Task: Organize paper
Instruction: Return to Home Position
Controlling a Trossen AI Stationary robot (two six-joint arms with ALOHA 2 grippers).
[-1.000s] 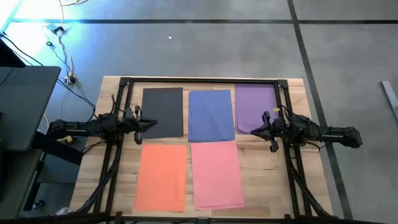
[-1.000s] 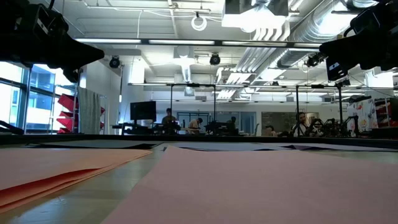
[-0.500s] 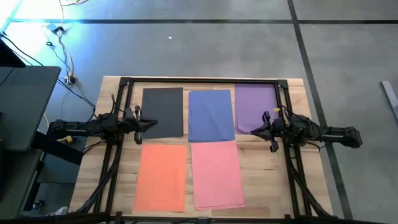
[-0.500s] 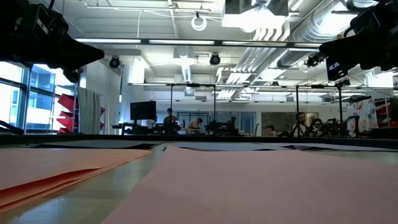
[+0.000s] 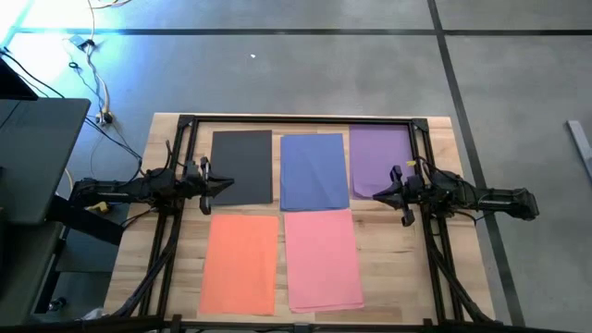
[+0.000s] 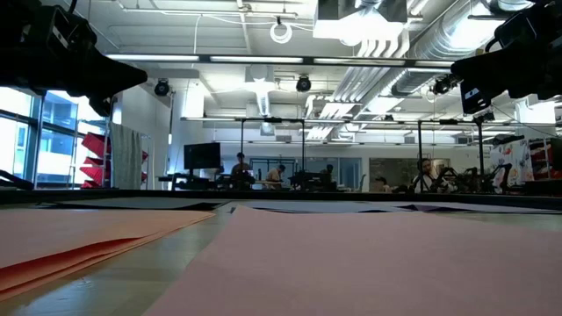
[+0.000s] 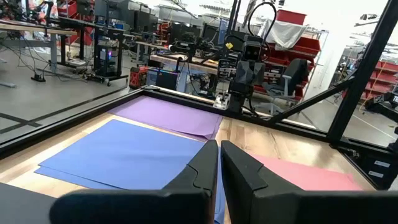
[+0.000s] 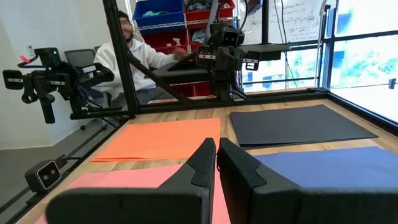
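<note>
Several sheets of coloured paper lie flat on the wooden table (image 5: 388,240). Dark grey (image 5: 242,166), blue (image 5: 313,172) and purple (image 5: 379,159) sheets form the far row. Orange (image 5: 239,264) and pink (image 5: 322,261) sheets form the near row. My left gripper (image 5: 229,184) hovers shut above the grey sheet's near left corner, pointing level toward the table's right. My right gripper (image 5: 377,194) hovers shut above the purple sheet's near edge, pointing level toward the left. Neither holds anything.
A black metal frame (image 5: 296,120) runs around the table and its posts stand at the corners. A small camera unit (image 8: 43,175) sits at the table's near edge. A person (image 8: 134,53) in a white top sits beyond the table's left side.
</note>
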